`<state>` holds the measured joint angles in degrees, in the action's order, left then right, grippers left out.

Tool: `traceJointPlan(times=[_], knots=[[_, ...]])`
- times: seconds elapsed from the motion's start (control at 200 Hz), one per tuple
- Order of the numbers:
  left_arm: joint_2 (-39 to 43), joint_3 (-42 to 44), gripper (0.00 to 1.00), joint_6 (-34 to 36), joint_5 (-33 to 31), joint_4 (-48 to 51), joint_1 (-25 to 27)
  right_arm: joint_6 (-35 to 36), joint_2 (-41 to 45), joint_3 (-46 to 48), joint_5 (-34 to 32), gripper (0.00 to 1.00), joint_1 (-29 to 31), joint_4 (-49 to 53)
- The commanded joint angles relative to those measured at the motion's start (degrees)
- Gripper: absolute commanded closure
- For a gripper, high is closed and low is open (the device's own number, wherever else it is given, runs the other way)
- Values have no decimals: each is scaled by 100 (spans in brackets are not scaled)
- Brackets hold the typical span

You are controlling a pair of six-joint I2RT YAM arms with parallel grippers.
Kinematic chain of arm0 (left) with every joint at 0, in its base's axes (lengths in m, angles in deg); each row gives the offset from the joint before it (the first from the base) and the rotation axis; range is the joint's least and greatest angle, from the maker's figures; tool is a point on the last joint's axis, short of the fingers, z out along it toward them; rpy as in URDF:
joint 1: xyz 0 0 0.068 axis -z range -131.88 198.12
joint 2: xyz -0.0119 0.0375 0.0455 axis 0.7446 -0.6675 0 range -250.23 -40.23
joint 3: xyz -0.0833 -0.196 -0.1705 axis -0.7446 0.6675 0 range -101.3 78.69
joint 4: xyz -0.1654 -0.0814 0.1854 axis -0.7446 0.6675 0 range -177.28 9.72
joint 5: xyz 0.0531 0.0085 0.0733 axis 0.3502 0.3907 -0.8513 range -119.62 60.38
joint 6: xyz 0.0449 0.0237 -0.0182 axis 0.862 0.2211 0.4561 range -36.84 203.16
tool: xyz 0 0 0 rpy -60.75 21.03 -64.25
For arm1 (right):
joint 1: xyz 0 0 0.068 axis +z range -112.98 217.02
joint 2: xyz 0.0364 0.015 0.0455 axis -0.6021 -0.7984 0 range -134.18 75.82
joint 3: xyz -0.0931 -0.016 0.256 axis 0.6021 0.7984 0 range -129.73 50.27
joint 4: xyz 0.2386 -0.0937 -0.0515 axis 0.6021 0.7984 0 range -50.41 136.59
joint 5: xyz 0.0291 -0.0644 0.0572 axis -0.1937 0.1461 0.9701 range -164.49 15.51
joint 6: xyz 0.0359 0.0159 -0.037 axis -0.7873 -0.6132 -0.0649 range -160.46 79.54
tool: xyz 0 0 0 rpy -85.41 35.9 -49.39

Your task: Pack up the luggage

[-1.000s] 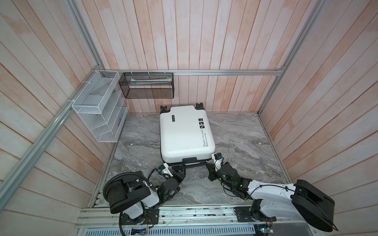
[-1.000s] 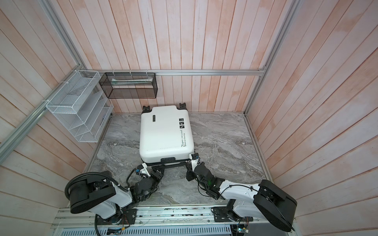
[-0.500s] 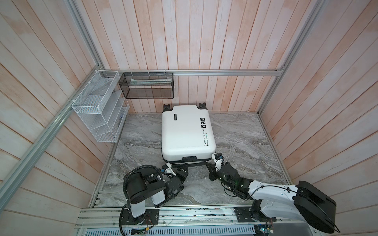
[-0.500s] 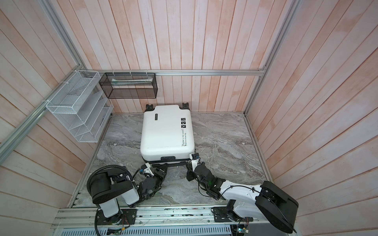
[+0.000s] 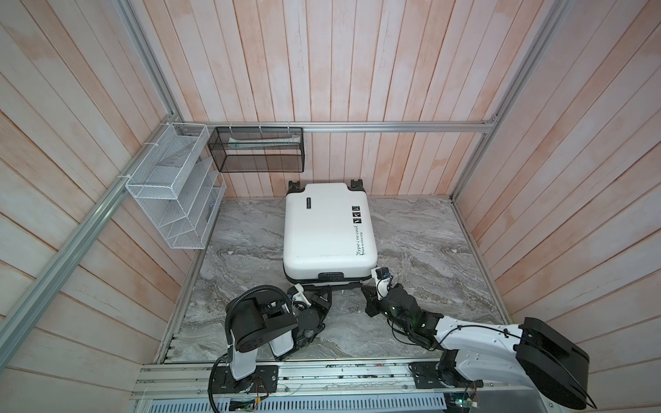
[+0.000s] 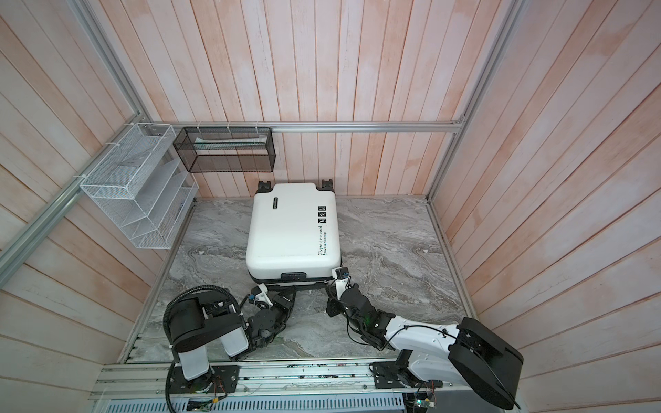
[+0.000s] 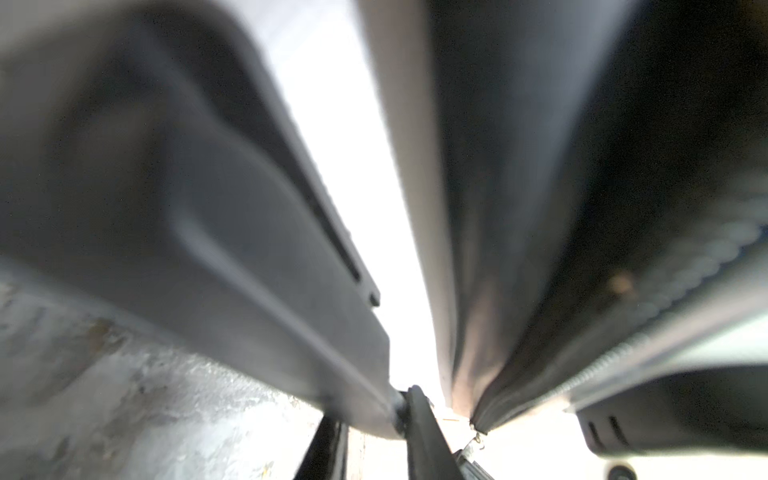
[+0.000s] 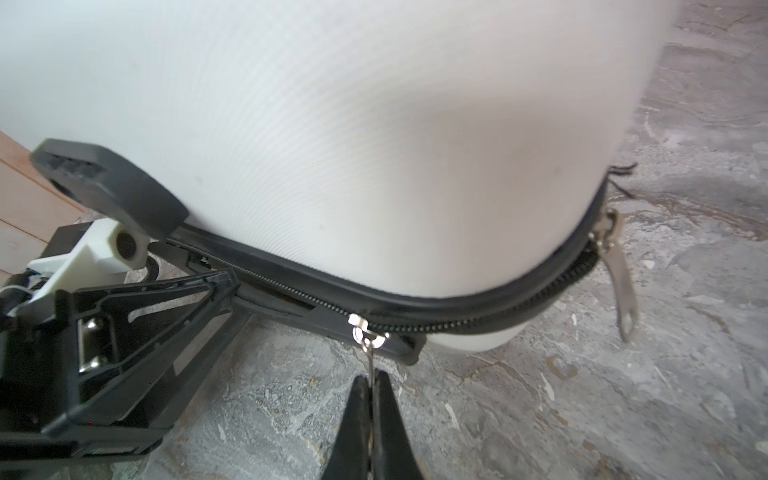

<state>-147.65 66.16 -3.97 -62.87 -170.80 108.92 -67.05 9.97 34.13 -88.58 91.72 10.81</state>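
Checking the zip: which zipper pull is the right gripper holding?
The straight-edge pull, pinched in the right gripper; the other pull dangles free at the corner.

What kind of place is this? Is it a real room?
Probably a staged robot test booth, not a real room: wood-plank walls framed by aluminium rails, a marble-pattern floor, and two robot arms mounted on a metal track at the front edge, with the luggage lying on the floor before them.
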Motion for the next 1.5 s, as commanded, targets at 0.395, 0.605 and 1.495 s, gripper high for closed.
traceJointPlan(times=[0.395, 0.605, 1.495], knots=[[66, 90, 97, 198, 162, -169, -23, -634, 703, 506, -404, 100, -854, 868], [108, 96, 100, 199, 153, -112, -23, -875, 632, 502, -532, 100, -1070, 902], [184, 57, 100, 197, 130, 143, -24, -119, -244, -133, 428, 100, -2288, -403]])
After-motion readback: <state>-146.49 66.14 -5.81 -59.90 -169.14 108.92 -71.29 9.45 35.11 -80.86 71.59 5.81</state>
